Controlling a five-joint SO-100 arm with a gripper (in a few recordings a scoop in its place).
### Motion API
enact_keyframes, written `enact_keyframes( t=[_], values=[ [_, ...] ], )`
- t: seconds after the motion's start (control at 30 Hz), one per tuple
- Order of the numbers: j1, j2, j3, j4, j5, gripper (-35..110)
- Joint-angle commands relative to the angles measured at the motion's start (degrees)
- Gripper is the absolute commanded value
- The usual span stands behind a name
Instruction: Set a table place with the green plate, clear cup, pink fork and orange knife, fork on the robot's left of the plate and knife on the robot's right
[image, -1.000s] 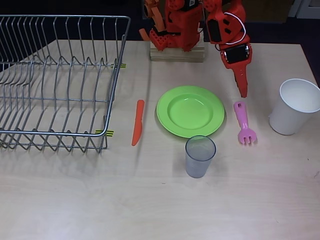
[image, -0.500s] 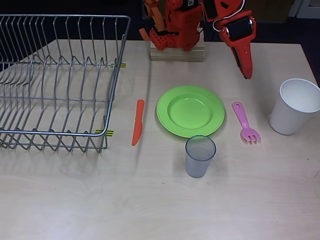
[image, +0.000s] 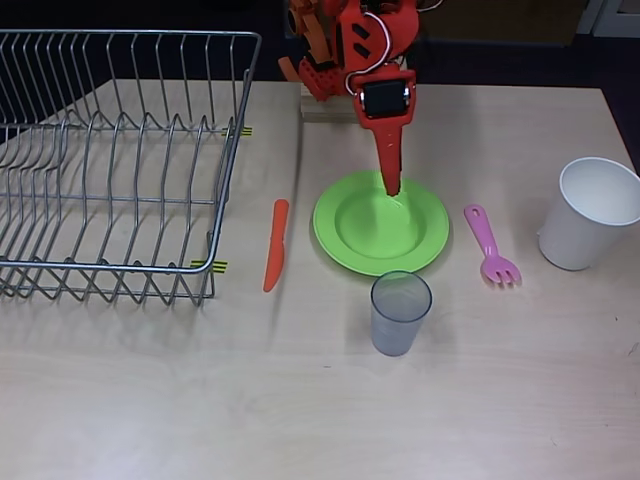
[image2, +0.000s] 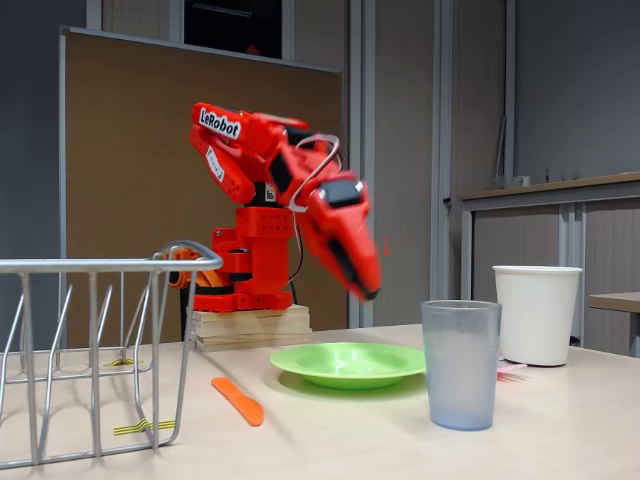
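Place setting laid out on a pale wooden table (image: 300, 400): the green plate (image: 350, 240) sits at the centre, with the clear cup (image: 400, 312) standing upright just in front of it, close to the rim. In the overhead view the orange knife (image: 275, 244) lies to the left of the plate and a little apart from it, pointing away from the arm's base, and the pink fork (image: 488, 246) lies to the plate's right, tines toward the near edge. A white cup (image: 590, 212) stands farther right, well clear of the fork. A wire dish rack (image: 110, 160) takes up the left side of the table.

The orange gripper (image: 391, 180) hangs above the plate's far rim, raised well off it in the fixed view (image2: 362, 280), where it is blurred. It carries nothing; its fingers look pressed together into one point, though the blur leaves this uncertain.
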Motion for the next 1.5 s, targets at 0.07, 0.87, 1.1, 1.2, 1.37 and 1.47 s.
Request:
enact_keyframes(
  t=[0.07, 0.87, 1.1, 1.2, 1.37, 1.47],
  values=[
    [4.5, 16.7, 7.7, 6.2, -4.4, 0],
    [7.6, 39.7, 8.0, 37.4, -13.0, 0],
    [7.6, 39.7, 8.0, 37.4, -13.0, 0],
    [7.6, 39.7, 8.0, 37.4, -13.0, 0],
    [7.6, 39.7, 8.0, 37.4, -13.0, 0],
    [7.6, 39.7, 8.0, 37.4, -13.0, 0]
  ],
)
